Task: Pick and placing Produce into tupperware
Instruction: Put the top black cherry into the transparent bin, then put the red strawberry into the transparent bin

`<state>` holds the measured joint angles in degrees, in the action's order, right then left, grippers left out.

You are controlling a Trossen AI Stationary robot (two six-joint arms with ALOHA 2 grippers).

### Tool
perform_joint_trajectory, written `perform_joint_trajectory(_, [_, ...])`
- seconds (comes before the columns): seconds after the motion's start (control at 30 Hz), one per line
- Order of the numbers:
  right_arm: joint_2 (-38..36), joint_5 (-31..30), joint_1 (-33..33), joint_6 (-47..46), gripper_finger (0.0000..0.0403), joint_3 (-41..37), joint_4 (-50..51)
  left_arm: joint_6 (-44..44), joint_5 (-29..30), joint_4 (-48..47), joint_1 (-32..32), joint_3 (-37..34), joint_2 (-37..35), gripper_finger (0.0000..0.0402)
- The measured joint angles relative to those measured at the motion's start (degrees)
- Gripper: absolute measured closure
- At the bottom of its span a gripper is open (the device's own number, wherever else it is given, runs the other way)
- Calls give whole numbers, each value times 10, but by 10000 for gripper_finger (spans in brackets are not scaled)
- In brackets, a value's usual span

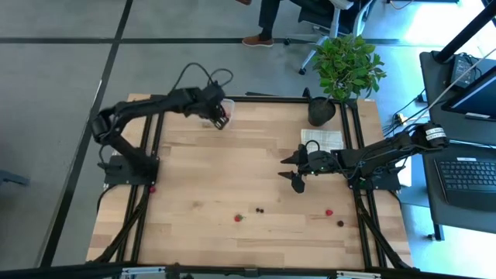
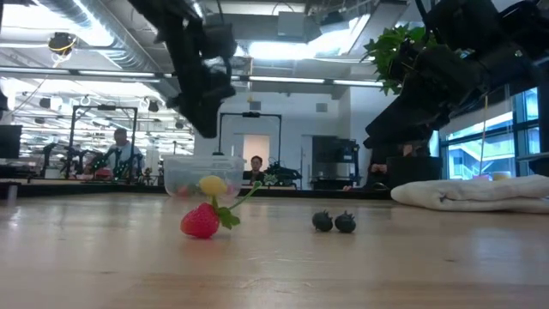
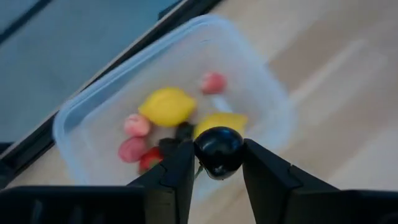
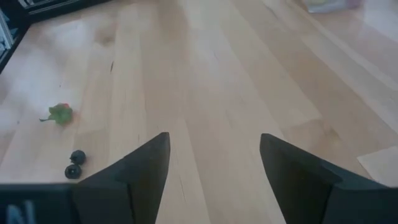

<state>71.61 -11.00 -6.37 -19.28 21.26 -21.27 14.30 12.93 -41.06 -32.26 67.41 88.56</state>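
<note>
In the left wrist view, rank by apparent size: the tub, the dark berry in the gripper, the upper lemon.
1. Tub, by far.
2. Upper lemon.
3. Dark berry, though it sits nearer the camera, so its true size is probably smaller still.

In the high view the tupperware [image 1: 225, 111] is mostly covered by the left gripper [image 1: 221, 118], so its contents cannot be made out there. In the left wrist view the dark berry [image 3: 218, 151] between the fingers hides part of 1 yellow piece [image 3: 222, 121] in the tub, and a red piece [image 3: 149, 159] beside the tub's near wall is half hidden behind a finger. The 3 loose dark specks [image 1: 259, 209] on the table [image 1: 201, 178] are too small to identify from above.
</note>
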Motion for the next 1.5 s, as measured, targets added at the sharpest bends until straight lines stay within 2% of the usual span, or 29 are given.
perform_joint_trajectory(0.2, [0, 0, 1, 0, 151, 0, -4, -21, -32, 4, -54, 1, 63, 296])
perform_joint_trajectory(0.5, [0, 0, 3, -1, 151, 0, -4, -29, -32, 16, -76, 1, 123, 279])
perform_joint_trajectory(0.67, [0, 0, 3, -1, 151, 0, -4, -29, -32, 16, -79, 1, 124, 278])
perform_joint_trajectory(0.9, [0, 0, 3, -1, 151, 0, -4, -31, -32, 17, -79, 1, 121, 258])
perform_joint_trajectory(1.07, [0, 0, 3, -1, 151, 0, -3, -59, -36, 15, -79, 2, 120, 250])
perform_joint_trajectory(1.3, [0, 0, 3, 7, 151, 0, -3, -100, -31, -58, -70, 97, 109, 238])
perform_joint_trajectory(1.4, [0, 0, 3, 16, 151, 0, -3, -121, -38, -20, -41, 130, 80, 237])
perform_joint_trajectory(1.5, [0, 0, 3, 15, 151, 0, -3, -145, -65, 45, -6, 133, 36, 237])
